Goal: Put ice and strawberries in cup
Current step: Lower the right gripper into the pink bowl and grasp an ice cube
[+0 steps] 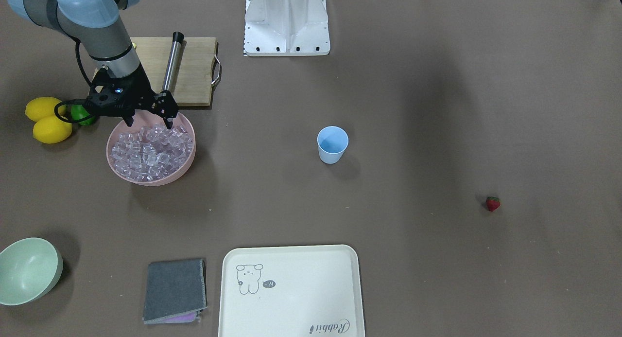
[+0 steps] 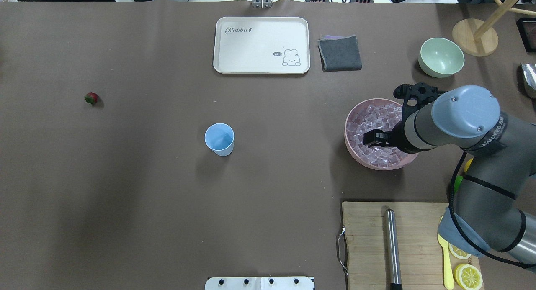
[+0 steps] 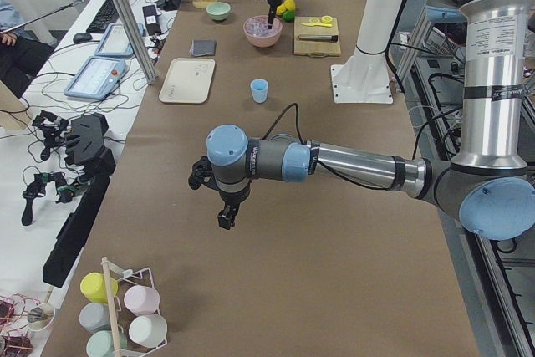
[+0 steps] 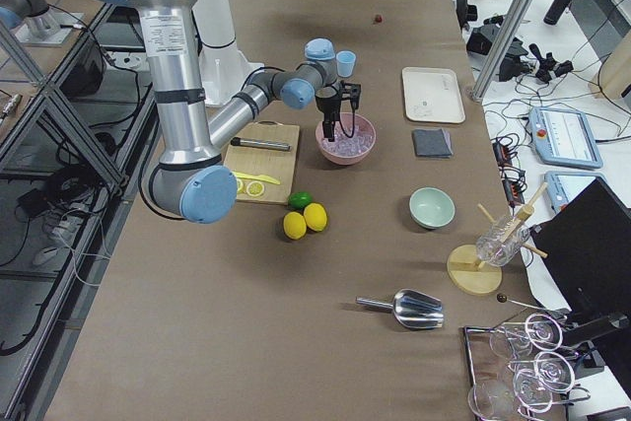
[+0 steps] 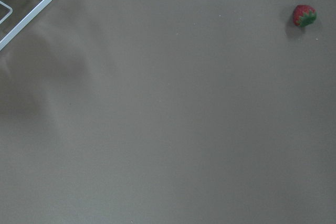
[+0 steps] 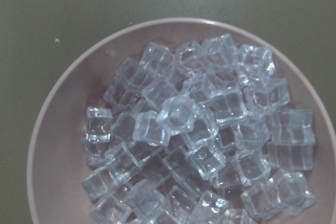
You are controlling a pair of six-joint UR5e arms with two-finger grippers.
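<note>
Jaws of the right gripper (image 1: pixel 149 124) stand apart with nothing between them. Fingertips point down, just above the ice (image 1: pixel 150 151), at the robot-side edge of the pink bowl (image 1: pixel 163 182). Cannot tell whether the tips touch the cubes. Right wrist view: ice heaped in the bowl, many clear cubes, one riding on top of the pile near the middle

Left gripper (image 3: pixel 222 213) shows only from the table's left end. It hangs over bare brown table (image 1: pixel 413 108), well apart from the other things. Cannot tell whether its jaws are open or closed. Its wrist view looks down on bare table, the strawberry (image 5: pixel 304 15) in the top right corner and a bit of white wire rack (image 5: pixel 23 1) at top left

Strawberry lies alone on the table on the robot's left side. Cup (image 1: pixel 332 143) stands upright mid-table, mouth up, its inside showing plain blue. It sits between strawberry and pink bowl, well apart from both

Beside the bowl, toward the robot's right: two lemons (image 1: pixel 46 120) and a lime (image 1: pixel 82 115), the lime partly behind the gripper. Cutting board (image 1: pixel 194 69) lies on the robot's side of the bowl, a metal rod (image 1: pixel 171 67) on it. Operators' edge: cream tray (image 1: pixel 291 259), grey cloth (image 1: pixel 175 291) just beside it, pale green bowl (image 1: pixel 26 271) further along
</note>
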